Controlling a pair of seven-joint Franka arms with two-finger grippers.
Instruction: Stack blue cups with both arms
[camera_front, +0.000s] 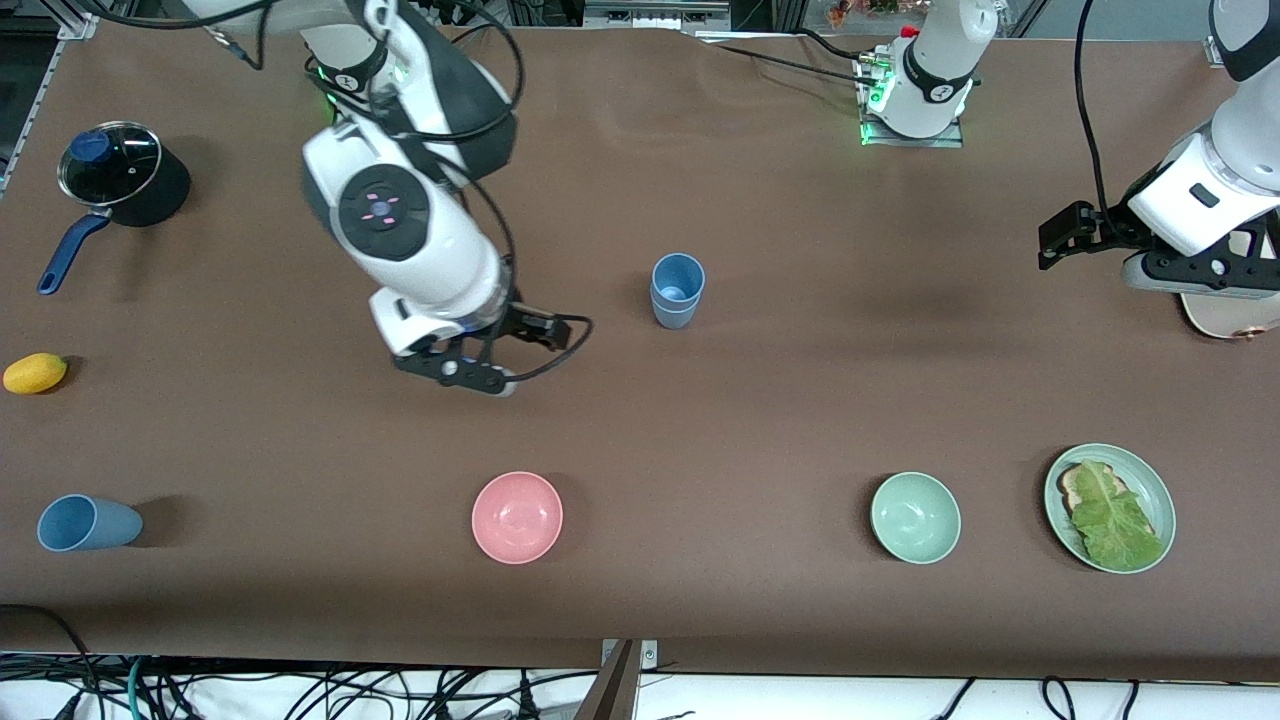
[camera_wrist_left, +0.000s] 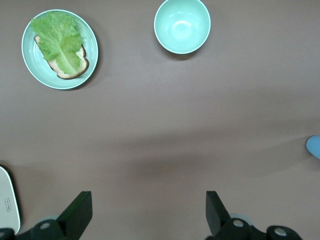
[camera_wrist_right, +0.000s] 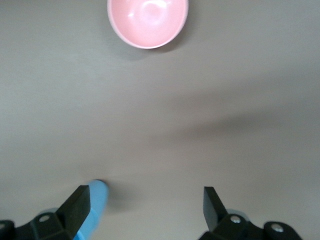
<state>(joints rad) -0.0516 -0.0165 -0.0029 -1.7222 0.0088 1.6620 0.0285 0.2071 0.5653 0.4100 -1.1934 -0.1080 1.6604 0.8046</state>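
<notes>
Two blue cups (camera_front: 677, 290) stand upright, nested one in the other, near the middle of the table. Their edge shows in the left wrist view (camera_wrist_left: 314, 146) and beside a finger in the right wrist view (camera_wrist_right: 95, 202). A third blue cup (camera_front: 88, 523) lies on its side near the front edge at the right arm's end. My right gripper (camera_front: 455, 372) (camera_wrist_right: 146, 200) is open and empty, above bare table beside the nested cups, toward the right arm's end. My left gripper (camera_front: 1060, 237) (camera_wrist_left: 149, 200) is open and empty, raised over the left arm's end.
A pink bowl (camera_front: 517, 517) (camera_wrist_right: 148, 21), a pale green bowl (camera_front: 915, 517) (camera_wrist_left: 182, 25) and a green plate with bread and lettuce (camera_front: 1158, 500) (camera_wrist_left: 31, 67) sit along the front. A lidded black pot (camera_front: 120, 175), a yellow fruit (camera_front: 35, 373) and a white board (camera_front: 1230, 312) lie toward the ends.
</notes>
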